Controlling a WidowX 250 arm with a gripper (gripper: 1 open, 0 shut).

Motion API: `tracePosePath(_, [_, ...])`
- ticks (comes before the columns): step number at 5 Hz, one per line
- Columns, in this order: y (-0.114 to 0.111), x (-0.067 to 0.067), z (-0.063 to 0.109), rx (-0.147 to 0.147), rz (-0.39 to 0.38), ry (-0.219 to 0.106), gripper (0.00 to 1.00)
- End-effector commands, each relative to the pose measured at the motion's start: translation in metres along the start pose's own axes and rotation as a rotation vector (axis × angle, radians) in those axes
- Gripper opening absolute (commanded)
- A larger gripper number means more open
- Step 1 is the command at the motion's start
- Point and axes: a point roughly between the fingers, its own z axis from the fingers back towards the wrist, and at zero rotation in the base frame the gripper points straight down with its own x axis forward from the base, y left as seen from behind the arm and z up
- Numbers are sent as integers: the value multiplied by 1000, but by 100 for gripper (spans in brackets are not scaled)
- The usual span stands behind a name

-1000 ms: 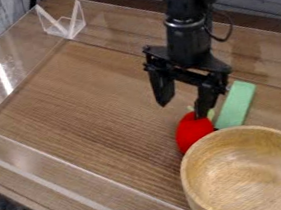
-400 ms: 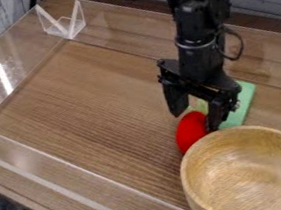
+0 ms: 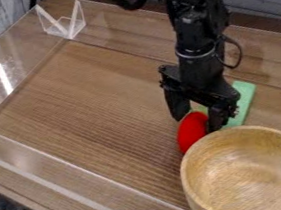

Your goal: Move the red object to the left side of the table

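In the single camera view, the task has barely begun as far as the goal goes. The red object [image 3: 192,131] lies on the right part of the tabletop [image 3: 89,105], just beside the rim of the wooden bowl [image 3: 250,175] and near the light-green block [image 3: 241,101]. The broad stretch of wood grain to the left, bounded by the clear acrylic walls [image 3: 17,158], holds nothing of the task. So the whole carry is left: the toy has yet to be gripped, lifted and set down on the left side.

The pincer [image 3: 199,117] hangs straight down from the black arm [image 3: 195,27], right over the red object. Its jaws stand spread wide, released, with one dark finger on each side of the toy's upper part. They appear to straddle it, closed on nothing. Whether a fingertip already touches the red surface or the tabletop, I cannot tell from this angle. The right finger stands close to the green block, so closing may, in my judgement, nudge that block; the bowl's rim just below leaves little room as well.
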Motion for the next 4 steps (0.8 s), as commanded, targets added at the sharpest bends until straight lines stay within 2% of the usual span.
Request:
tracePosePath(1, [-1, 4, 2, 1, -23, -29, 100])
tracePosePath(4, [8, 9, 4, -4, 9, -52, 100])
